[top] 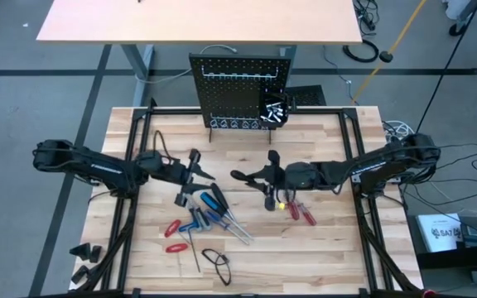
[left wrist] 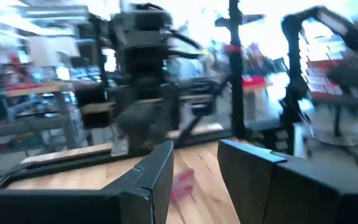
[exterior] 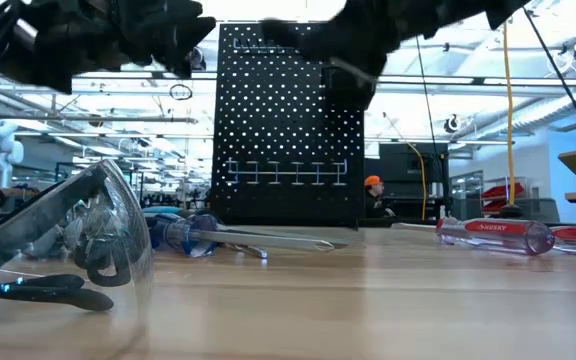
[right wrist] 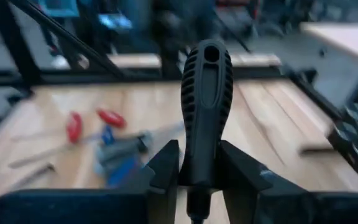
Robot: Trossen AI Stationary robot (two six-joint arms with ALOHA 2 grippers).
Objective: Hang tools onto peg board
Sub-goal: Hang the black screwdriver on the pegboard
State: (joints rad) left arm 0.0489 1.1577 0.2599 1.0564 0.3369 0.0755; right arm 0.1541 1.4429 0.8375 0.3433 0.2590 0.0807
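Observation:
The peg board [top: 240, 89] stands upright at the table's far edge, with a row of hooks and a small black bin [top: 274, 112] holding silver bits. Blue, red and black-handled tools [top: 209, 217] lie in a heap on the table's near middle. Two red-handled tools [top: 301, 212] lie farther right. My left gripper [top: 201, 170] [left wrist: 194, 168] hovers open above the heap's far side, with nothing between its fingers. My right gripper [top: 259, 175] [right wrist: 199, 168] is over the table's middle, shut on a black-handled screwdriver [right wrist: 205, 99]. My right gripper pinches the black screwdriver's ribbed handle between its two fingers, near the shaft end [right wrist: 199, 158]. The fingers come in about level from the table's right. The handle's holed free end [right wrist: 210, 55] sticks out beyond the fingers. The screwdriver is lifted clear of the table.
Clear safety glasses [exterior: 68, 240] lie at the table's near edge; a black loop [top: 215, 261] shows there from above. A blue screwdriver [exterior: 203, 236] and a clear-handled one [exterior: 498, 233] lie flat. A black frame [top: 139, 124] rings the table. Bare wood lies before the board.

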